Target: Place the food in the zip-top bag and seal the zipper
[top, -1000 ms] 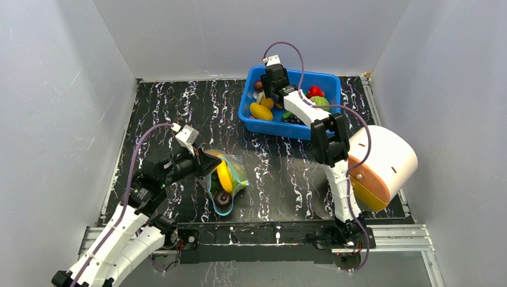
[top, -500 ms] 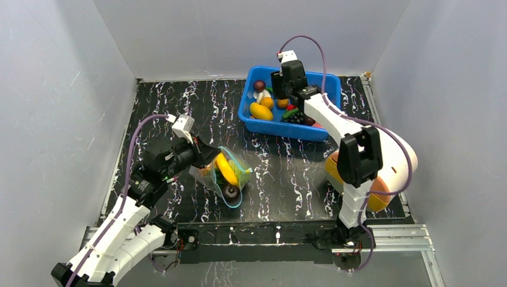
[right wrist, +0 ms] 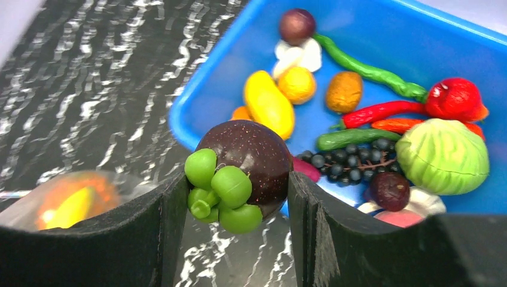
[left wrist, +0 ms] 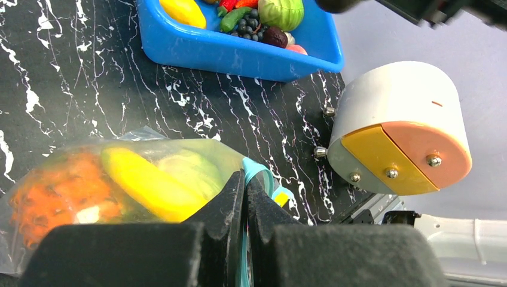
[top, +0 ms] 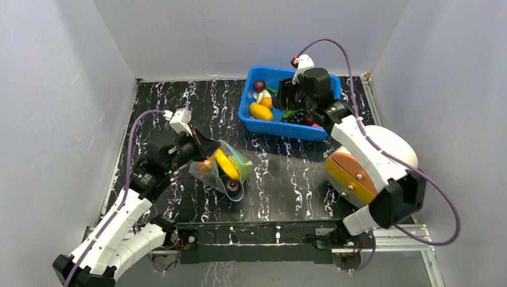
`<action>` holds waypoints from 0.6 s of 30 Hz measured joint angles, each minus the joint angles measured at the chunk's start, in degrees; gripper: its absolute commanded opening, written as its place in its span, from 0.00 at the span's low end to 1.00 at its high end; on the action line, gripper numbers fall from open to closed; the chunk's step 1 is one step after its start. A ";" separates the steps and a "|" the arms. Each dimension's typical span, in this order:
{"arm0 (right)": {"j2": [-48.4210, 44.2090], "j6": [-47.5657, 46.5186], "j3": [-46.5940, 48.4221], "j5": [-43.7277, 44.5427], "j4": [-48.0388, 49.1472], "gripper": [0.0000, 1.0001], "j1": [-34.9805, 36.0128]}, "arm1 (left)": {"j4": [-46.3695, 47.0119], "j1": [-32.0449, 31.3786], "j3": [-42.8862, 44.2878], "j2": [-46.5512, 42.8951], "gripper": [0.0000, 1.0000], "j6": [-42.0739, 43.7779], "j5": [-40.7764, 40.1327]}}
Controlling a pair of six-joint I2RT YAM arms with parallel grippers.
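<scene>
Zip-top bag (top: pixel 230 173) rim pinched by left end effector (left wrist: pixel 245 182); right end effector (right wrist: pixel 236 191) grips purple fruit (right wrist: pixel 251 152); slack mouth may reject it.

Marbled table (top: pixel 281 173): zip-top bag (top: pixel 226 171), blue bin (top: pixel 275 127)

The left pincer (left wrist: pixel 245 180) pinches zipper (left wrist: pixel 261 172) of zip-top bag (left wrist: pixel 139 135); food (left wrist: pixel 143 182) inside

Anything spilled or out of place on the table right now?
Nothing stands out: loose food lies inside the blue bin, the zip-top bag, pinched by the left gripper, contains its pieces, and the right gripper holds a purple fruit.
</scene>
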 measured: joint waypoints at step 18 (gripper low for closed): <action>-18.51 9.07 -12.98 -8.02 -1.20 0.25 20.35 | -0.02 0.00 0.37 0.00 0.00 -4.11 -3.61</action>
